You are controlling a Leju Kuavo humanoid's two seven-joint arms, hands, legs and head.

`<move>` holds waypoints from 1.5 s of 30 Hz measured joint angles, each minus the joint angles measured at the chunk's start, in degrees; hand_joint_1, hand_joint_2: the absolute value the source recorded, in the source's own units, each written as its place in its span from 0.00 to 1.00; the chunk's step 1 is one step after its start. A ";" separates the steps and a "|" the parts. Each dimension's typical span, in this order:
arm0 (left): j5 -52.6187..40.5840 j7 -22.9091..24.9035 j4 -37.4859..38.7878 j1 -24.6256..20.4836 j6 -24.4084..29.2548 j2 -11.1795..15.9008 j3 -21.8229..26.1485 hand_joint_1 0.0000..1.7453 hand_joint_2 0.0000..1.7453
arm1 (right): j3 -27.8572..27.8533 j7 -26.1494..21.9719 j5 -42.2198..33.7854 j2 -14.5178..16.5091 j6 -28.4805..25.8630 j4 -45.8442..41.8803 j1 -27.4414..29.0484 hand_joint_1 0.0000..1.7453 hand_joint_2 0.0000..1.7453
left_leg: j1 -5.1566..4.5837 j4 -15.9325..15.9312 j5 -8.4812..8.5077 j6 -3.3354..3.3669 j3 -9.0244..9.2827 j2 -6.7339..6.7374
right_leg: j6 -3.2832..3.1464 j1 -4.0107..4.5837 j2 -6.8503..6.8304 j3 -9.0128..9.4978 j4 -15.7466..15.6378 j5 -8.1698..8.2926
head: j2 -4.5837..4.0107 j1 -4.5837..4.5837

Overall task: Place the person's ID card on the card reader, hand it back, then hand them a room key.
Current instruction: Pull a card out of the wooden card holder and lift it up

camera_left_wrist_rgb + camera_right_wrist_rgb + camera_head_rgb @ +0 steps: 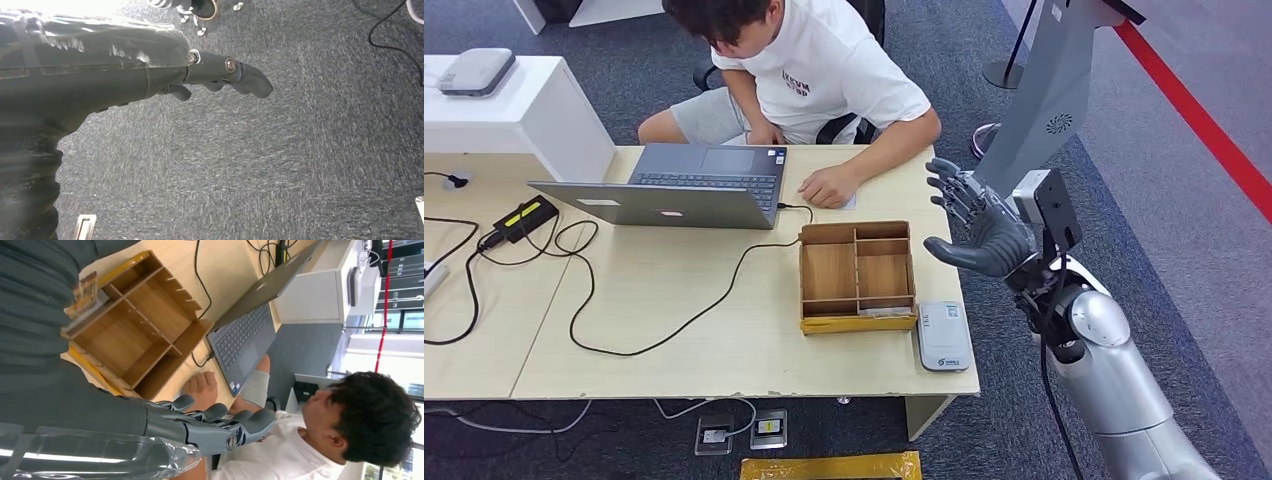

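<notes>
ID card (848, 201) seemingly under person's hand (827, 187)

- The head view looks forward and steeply down from high up onto the pale wooden desk (674, 330), taking in its near edge and right end.
- The right wrist view, turned on its side, sits close behind the grey right hand (220, 422) and faces across the desk's right end.
- Both views share the divided wooden organiser tray (856, 275) (135, 335), the open grey laptop (694, 185) (250, 325) and the seated person in a white T-shirt (824, 70) (280, 455).
- The left wrist view looks down, close behind the grey left hand (220, 75), at the dark grey carpet (275, 165).
</notes>
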 joint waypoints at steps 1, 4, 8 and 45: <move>0.02 0.00 0.00 0.00 0.09 0.00 0.00 0.00 1.00 | -0.27 0.20 -0.23 -0.07 -0.14 -0.86 1.05 0.00 1.00 | 0.00 0.00 0.00 0.00 0.00 0.00 | 0.00 0.00 0.00 0.00 0.00 0.00 | 0.00 0.00; 0.08 0.00 0.00 -0.02 0.35 -0.02 0.00 0.00 1.00 | -0.69 0.58 -0.67 -0.21 -0.17 -2.87 3.65 0.00 1.00 | 0.00 0.00 -0.01 0.00 0.00 0.02 | 0.00 0.00 0.01 -0.01 0.00 0.00 | 0.00 0.00; 0.43 0.00 0.00 -0.03 0.82 -0.02 0.02 0.00 1.00 | -0.72 1.50 -1.60 -0.23 0.53 -4.71 5.94 0.00 1.00 | 0.00 -0.01 0.00 0.00 0.00 0.02 | 0.00 0.00 0.01 -0.01 0.00 0.00 | 0.00 -0.01; 1.06 1.88 0.00 -0.07 2.31 -0.46 0.49 0.00 1.00 | 6.50 4.13 57.93 -1.22 -8.57 -9.37 11.25 0.00 1.00 | 0.00 -0.02 0.00 0.00 -0.02 0.02 | -0.01 0.00 0.02 -0.01 0.00 -0.01 | 0.00 -0.01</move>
